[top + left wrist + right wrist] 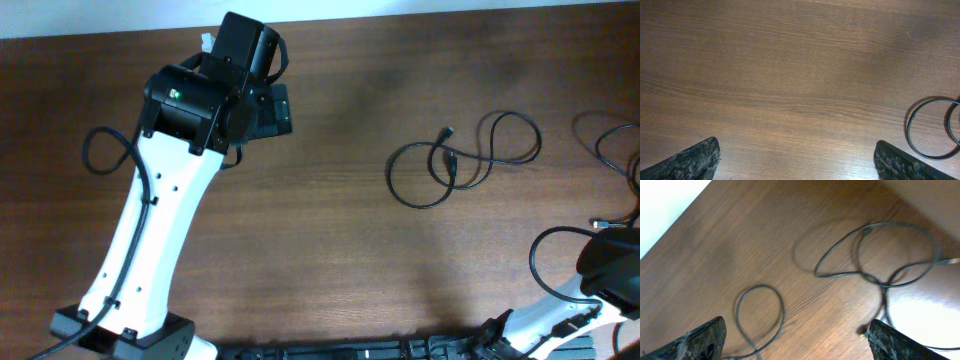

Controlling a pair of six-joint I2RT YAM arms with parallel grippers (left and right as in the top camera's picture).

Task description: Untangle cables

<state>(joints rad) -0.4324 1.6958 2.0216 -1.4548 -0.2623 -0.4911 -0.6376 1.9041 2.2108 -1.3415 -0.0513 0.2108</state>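
One thin black cable lies in overlapping loops on the brown table, right of centre, with a small plug end at its top. Another cable curls at the right edge. In the right wrist view a crossed loop lies ahead and a smaller loop runs down between the fingers. My right gripper is open above the table, holding nothing. A small plug tip lies beside its right finger. My left gripper is wide open over bare wood, with a cable loop off to its right.
The left arm stretches from the front left up to the back of the table. The right arm sits at the front right corner with its own thicker black wire arching beside it. The table's far edge meets a white surface.
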